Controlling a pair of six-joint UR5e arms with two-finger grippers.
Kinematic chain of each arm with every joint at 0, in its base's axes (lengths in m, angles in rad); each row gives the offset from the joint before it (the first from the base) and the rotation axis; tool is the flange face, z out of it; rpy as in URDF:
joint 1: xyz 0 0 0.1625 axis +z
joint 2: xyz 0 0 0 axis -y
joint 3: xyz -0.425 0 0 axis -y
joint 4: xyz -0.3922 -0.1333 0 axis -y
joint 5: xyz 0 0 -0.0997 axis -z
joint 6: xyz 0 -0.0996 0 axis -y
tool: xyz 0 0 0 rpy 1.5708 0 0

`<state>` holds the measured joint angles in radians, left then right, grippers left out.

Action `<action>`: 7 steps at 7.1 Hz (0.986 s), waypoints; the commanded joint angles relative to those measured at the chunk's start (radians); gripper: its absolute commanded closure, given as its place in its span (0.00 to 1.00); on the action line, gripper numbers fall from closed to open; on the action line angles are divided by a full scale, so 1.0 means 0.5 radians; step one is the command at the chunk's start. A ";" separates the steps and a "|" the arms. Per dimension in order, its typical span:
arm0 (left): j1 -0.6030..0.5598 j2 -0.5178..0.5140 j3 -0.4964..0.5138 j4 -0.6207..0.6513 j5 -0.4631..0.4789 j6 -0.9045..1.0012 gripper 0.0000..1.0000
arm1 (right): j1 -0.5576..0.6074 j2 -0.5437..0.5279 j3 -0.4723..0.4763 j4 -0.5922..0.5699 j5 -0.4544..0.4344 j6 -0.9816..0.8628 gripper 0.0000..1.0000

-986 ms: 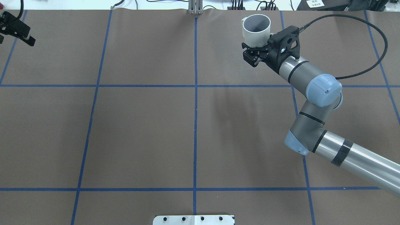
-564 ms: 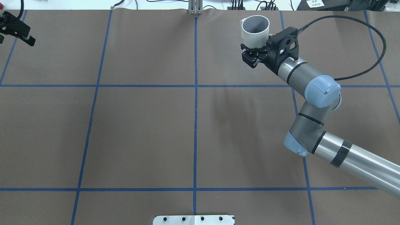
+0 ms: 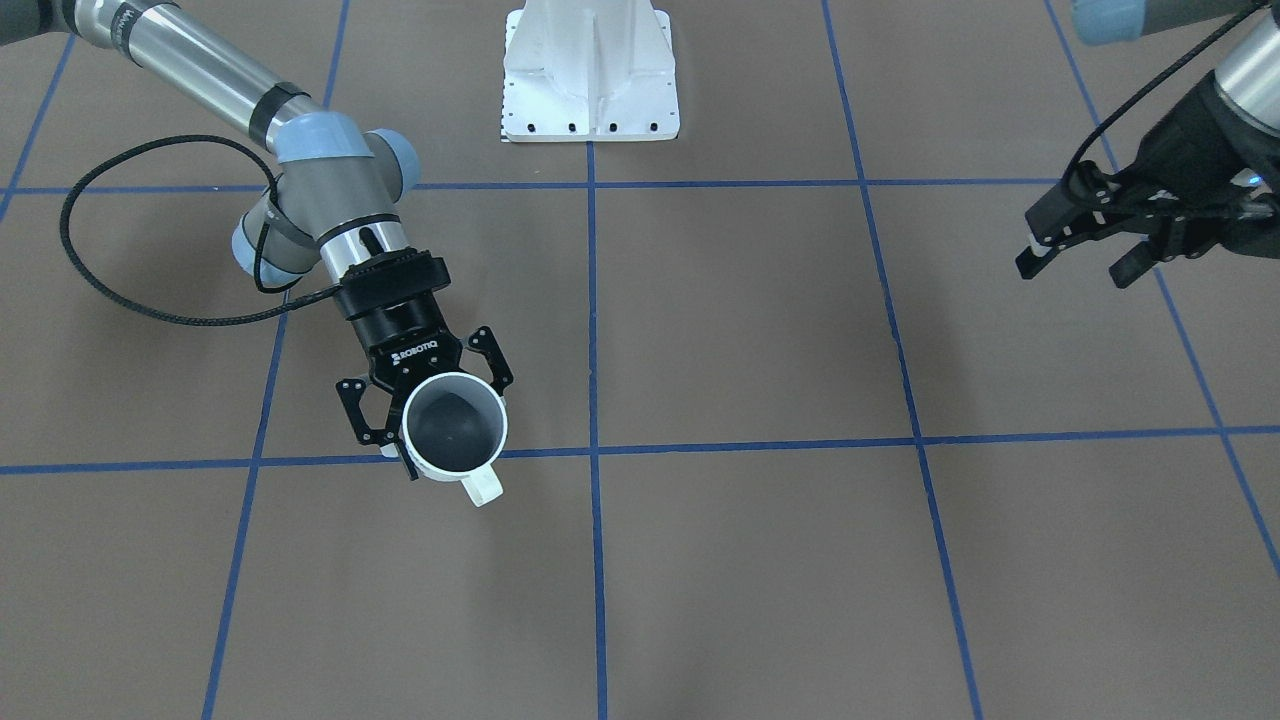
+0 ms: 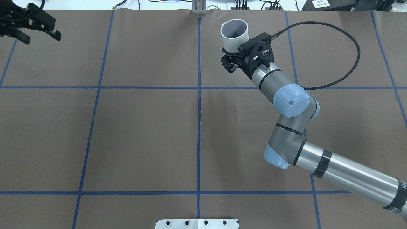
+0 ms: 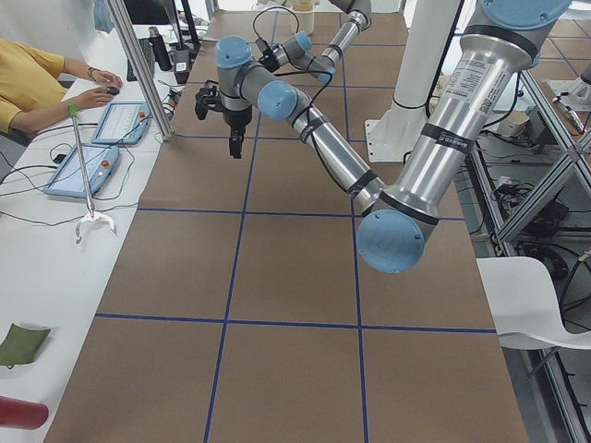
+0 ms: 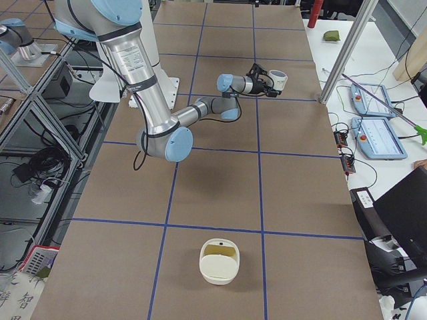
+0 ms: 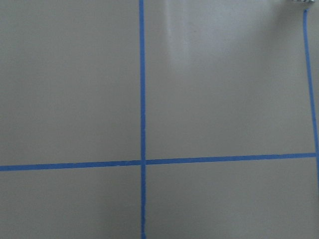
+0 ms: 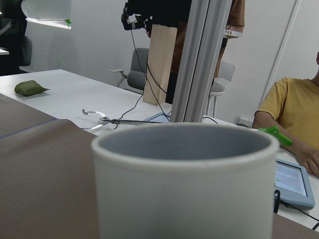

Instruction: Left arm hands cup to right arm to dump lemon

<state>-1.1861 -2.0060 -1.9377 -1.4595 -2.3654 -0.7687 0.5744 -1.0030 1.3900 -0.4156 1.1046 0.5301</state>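
My right gripper (image 3: 452, 428) is shut on the cream-white cup (image 3: 462, 440) and holds it upright at the table's far side, right of the centre line in the overhead view. There the cup (image 4: 234, 31) stands over the right gripper (image 4: 232, 54). The cup's grey inside shows no lemon. The cup's wall (image 8: 184, 184) fills the lower middle of the right wrist view. My left gripper (image 3: 1080, 262) is open and empty far off at the table's left far corner, and it also shows in the overhead view (image 4: 40, 37). The two grippers are far apart.
The brown table (image 4: 143, 133) has a grid of blue tape lines. The robot's white base plate (image 3: 590, 80) is at the near edge. A cream tub (image 6: 219, 261) with something olive-yellow inside sits at the table's right end. Operators and tablets (image 6: 377, 137) are beyond the far edge.
My right arm has carried the cup to the left, toward the centre line. My left gripper has moved a little to the right, further into the overhead view.
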 commanded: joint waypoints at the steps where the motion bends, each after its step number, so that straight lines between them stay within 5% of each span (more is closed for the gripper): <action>1: 0.162 -0.132 0.168 -0.435 0.006 -0.583 0.00 | -0.056 0.125 -0.007 -0.141 -0.080 -0.425 1.00; 4: 0.298 -0.353 0.283 -0.661 0.055 -1.112 0.00 | -0.078 0.263 -0.004 -0.383 -0.102 -0.550 1.00; 7: 0.521 -0.574 0.384 -0.692 0.328 -1.395 0.00 | -0.154 0.300 -0.010 -0.390 -0.260 -0.619 1.00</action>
<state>-0.9676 -2.2509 -1.7674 -1.7960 -2.2496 -1.4154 0.5144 -0.8579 1.3856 -0.6100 1.0082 0.2198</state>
